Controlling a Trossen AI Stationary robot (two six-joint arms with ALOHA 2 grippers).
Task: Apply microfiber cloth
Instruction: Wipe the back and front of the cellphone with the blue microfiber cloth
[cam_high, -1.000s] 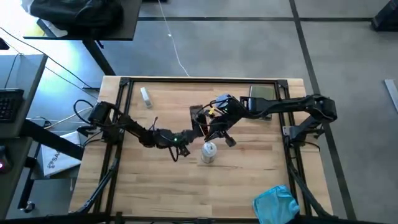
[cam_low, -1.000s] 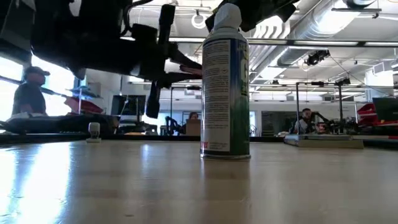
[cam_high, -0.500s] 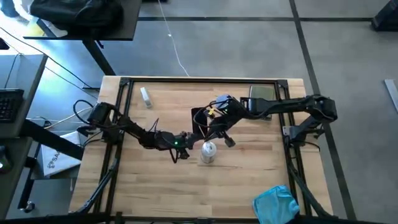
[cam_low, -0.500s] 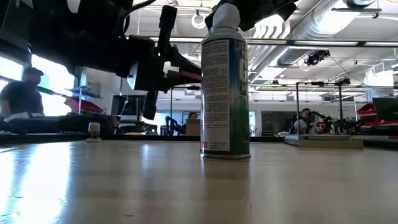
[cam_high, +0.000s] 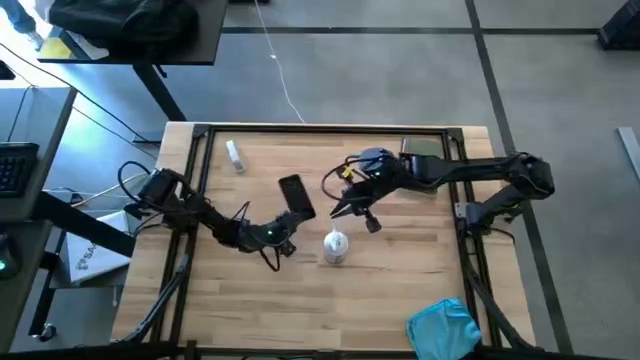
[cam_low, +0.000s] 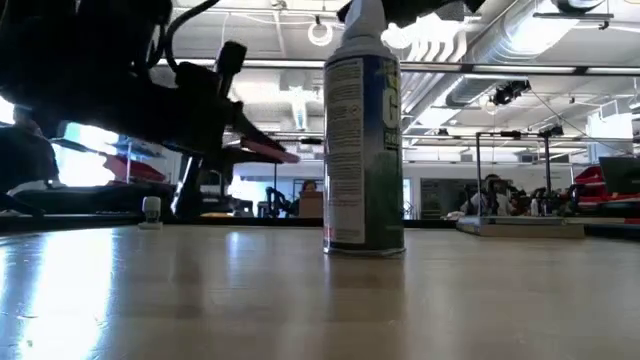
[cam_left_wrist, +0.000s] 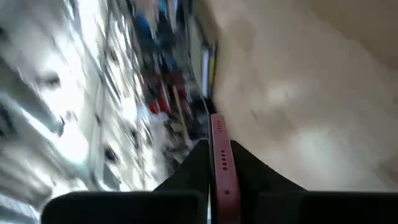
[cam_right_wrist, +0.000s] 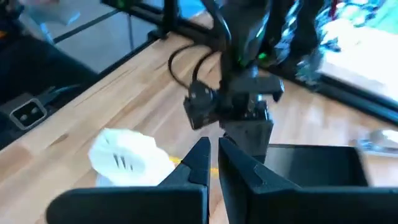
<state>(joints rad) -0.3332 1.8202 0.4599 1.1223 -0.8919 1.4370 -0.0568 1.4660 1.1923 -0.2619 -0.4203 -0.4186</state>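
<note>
the left gripper (cam_high: 287, 222) clamps the near end of a black phone (cam_high: 296, 196), whose red edge shows between its fingers (cam_left_wrist: 198, 163). an upright spray can (cam_high: 336, 245) stands just right of it. the right gripper (cam_high: 350, 212) hovers empty above the can, fingers nearly together. the microfiber cloth (cam_high: 442, 328) lies well apart at the table's near right corner.

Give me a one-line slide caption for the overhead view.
Left claw holds the black phone mid-table beside the spray can; the turquoise microfiber cloth lies untouched at the table's near right corner.
</note>
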